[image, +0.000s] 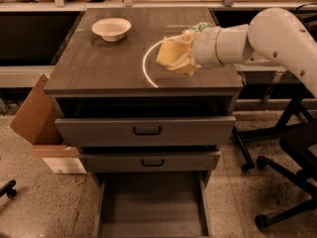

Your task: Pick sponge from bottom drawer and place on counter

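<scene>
Gripper [182, 54] on the white arm [277, 33], held over the counter [99, 66]; jaws drawn in on the sponge [169, 52], clasping it from above and below; sponge pale yellow, soft, squeezed and tilted between the jaws, directly over the thin white arc [145, 68]; it is clear of the surface; green can [200, 27] just behind the jaws; cream bowl [111, 29] well apart, toward the view's left; bottom drawer [153, 207] open, far below the jaws.
</scene>
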